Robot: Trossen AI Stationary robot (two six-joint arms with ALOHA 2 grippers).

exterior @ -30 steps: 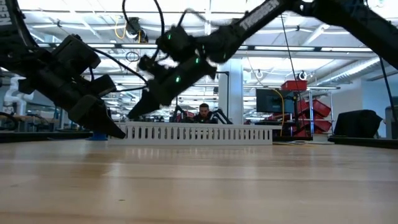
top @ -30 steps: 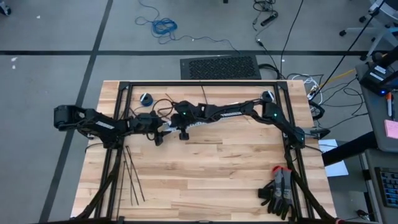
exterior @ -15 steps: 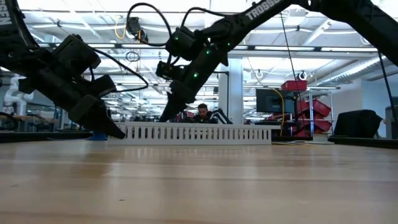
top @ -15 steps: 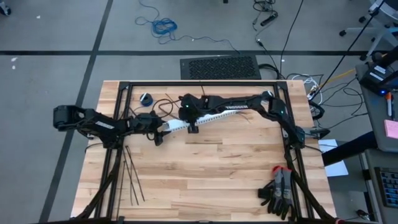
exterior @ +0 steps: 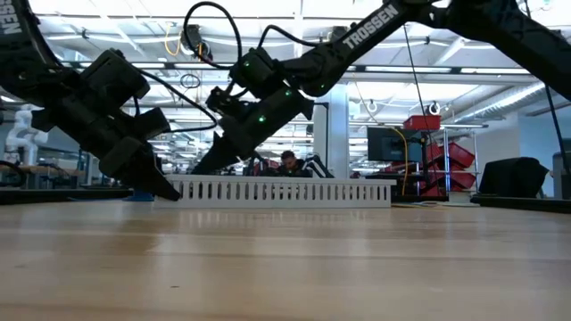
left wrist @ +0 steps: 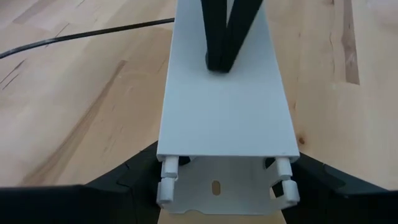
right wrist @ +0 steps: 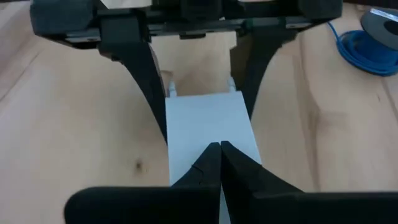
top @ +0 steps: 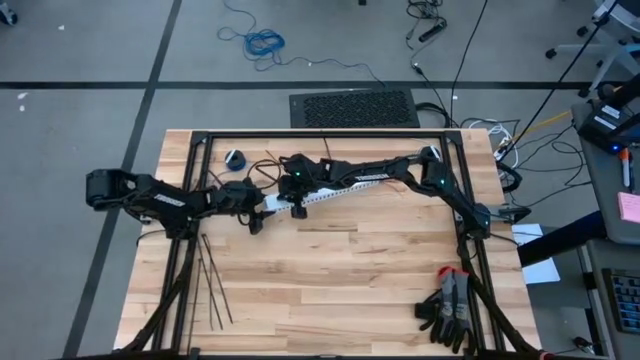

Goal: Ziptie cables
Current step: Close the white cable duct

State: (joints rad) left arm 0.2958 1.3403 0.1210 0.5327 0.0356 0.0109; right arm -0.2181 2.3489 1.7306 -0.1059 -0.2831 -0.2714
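A long white slotted duct (top: 330,192) with a flat lid lies across the far half of the table. My left gripper (top: 258,207) (left wrist: 221,186) is at the duct's left end and is shut on it. My right gripper (top: 285,200) (right wrist: 219,152) is shut, with its tips on the lid a short way in from that end. Several thin black zipties (top: 212,280) lie flat on the table near its left edge, with no gripper near them. A black cable lies on the table by the duct. My left gripper pinches the duct's open left end, one finger on each slotted side wall (left wrist: 163,182) (left wrist: 285,180). It comes slanting down from the table's left, with its fingers along the duct. The duct lies flat on the table. My right gripper sets its shut fingertips (left wrist: 219,61) on the top of the lid (right wrist: 205,124), near the duct's left end. It comes slanting down from the table's right, along the duct and facing the left gripper.
A blue coiled cord (top: 235,158) lies at the far left of the table. Black and red gloves (top: 450,305) lie at the near right corner. Black frame rails (top: 320,133) run along the table's edges. A person (exterior: 287,163) sits far behind the table.
My right gripper, shut throughout, went a little along the duct toward the table's right and tipped steeper. It then came back toward the left gripper and sank onto the lid. The duct and my left gripper have kept still.
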